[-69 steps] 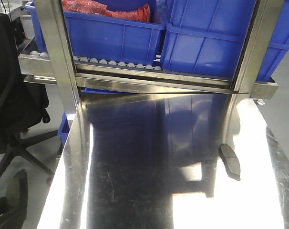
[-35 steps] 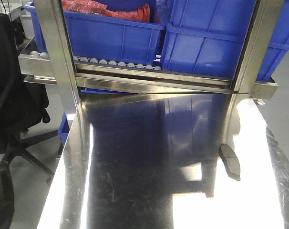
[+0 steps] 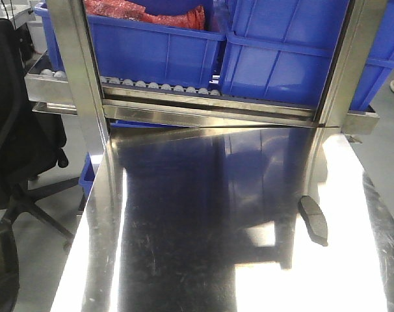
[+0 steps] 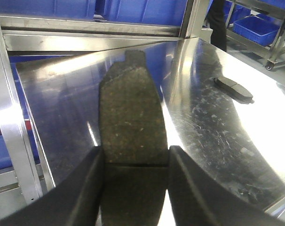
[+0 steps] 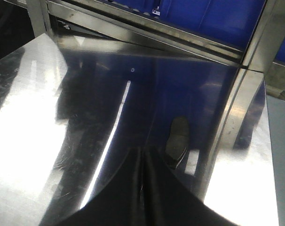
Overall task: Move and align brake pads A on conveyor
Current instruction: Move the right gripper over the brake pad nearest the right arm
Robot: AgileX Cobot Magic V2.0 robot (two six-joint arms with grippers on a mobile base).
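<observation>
Clamping left end effector (image 4: 135, 157): held brake pad (image 4: 133, 108) pinched between both fingers, friction face up.
Right end effector (image 5: 143, 160): fingers pressed together, nothing between.
Second brake pad (image 3: 313, 220): flat on counter (image 3: 184, 247), four o'clock, front view.

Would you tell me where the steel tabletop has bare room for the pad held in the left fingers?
For the held pad, the tabletop is bare across its left and middle, from the rack rail to the near edge. Only the right side is taken: one brake pad lies there.
</observation>
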